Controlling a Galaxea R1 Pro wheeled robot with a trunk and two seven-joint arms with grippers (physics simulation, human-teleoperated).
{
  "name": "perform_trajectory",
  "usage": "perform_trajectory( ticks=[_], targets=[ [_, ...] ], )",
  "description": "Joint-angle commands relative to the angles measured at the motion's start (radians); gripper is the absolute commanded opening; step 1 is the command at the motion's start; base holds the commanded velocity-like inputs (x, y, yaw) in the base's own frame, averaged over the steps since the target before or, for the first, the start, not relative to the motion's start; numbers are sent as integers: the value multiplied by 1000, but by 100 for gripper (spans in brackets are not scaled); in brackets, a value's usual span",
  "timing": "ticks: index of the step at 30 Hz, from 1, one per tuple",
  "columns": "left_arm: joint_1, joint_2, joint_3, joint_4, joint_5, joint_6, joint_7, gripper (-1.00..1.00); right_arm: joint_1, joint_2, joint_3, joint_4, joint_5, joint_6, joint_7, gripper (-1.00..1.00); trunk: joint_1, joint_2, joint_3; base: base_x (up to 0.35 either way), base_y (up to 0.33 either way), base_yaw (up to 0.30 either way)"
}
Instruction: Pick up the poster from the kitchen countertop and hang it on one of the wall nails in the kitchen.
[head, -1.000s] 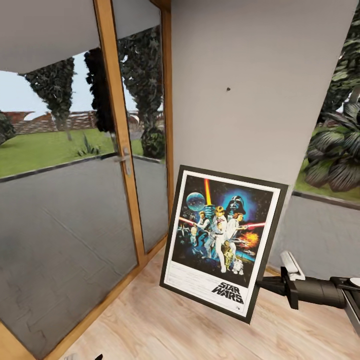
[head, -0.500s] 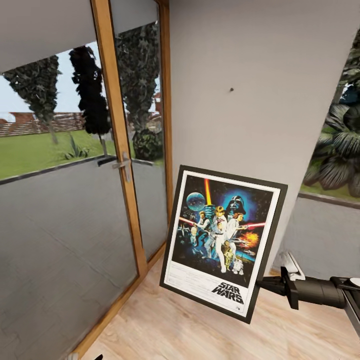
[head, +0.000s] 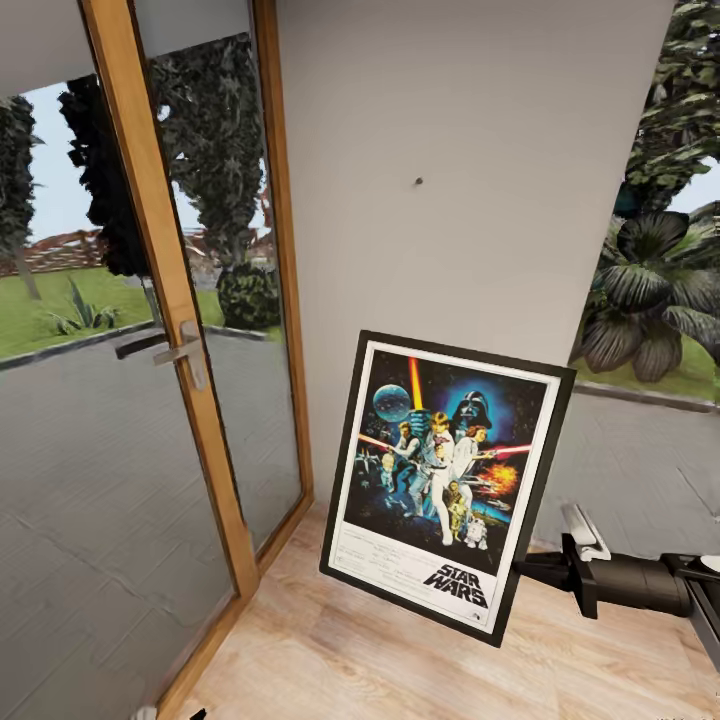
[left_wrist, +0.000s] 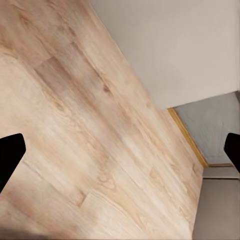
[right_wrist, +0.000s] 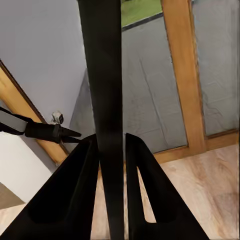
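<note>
One step is in hand: carrying the black-framed upright rectangular Star Wars poster (head: 447, 485) toward the tiny dark wall nail (head: 418, 182), a speck on the plain light-grey wall panel (head: 480, 130) between a wooden-framed glass door (head: 170, 330) and a window onto garden plants. The pick-up looks done, since the poster hangs in the air above the pale wood-plank floor (head: 400, 660), well below the nail and tilted so its top leans to the right.

In the head view, the right end effector (head: 530, 570) meets the frame's lower right edge, and in the right wrist view its two dark fingers (right_wrist: 75, 200) are clenched on that thin black edge. The left end effector (left_wrist: 120, 150) is released and carries nothing, its fingertips spread wide over the floor.

Judging by the gap, the next move calls for raising the poster, squaring it upright, and bringing its upper back onto the nail; the hanging point is hidden, so alignment will be delicate.

The poster shows a white inner border, bright figures on dark blue space, and the logo at its lower right.
</note>
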Motion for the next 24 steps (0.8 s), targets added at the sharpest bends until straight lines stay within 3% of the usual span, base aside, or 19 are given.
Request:
perform_trajectory(
  ticks=[1,14,24],
  targets=[
    [-1,0,7,1,-7,-6,-3,100,-1,0,0,1,-2,14,6,-100,1,-1,0,272,-146,-274],
    [-1,1,12,1,-7,-6,-3,100,-1,0,0,1,-2,15,6,-100,1,-1,10,65,-32,-271],
    [-1,2,10,1,-7,-6,-3,100,-1,1,1,1,-2,14,6,-100,1,-1,12,186,224,-60]
  ],
)
